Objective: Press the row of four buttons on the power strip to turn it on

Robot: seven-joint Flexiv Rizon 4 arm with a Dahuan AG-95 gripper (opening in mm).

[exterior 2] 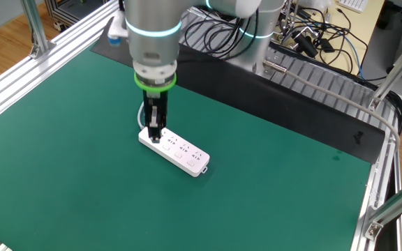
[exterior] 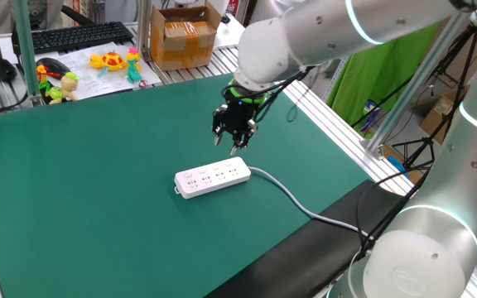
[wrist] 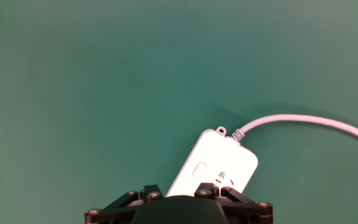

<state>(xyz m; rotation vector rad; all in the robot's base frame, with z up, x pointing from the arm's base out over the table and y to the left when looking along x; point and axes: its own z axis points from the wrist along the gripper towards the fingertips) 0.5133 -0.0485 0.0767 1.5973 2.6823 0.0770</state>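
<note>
The tool (exterior: 235, 146) hangs just above the cable end of the power strip (exterior: 213, 178); its fingers are apart. The strip lies flat on the green worktop (exterior: 98, 207). The four buttons (exterior 2: 176, 155) are tiny, so a push could miss and slide the strip.

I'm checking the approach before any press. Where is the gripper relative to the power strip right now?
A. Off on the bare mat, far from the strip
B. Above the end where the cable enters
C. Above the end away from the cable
B: the gripper hangs above the power strip near the end where its cable comes in.
</note>
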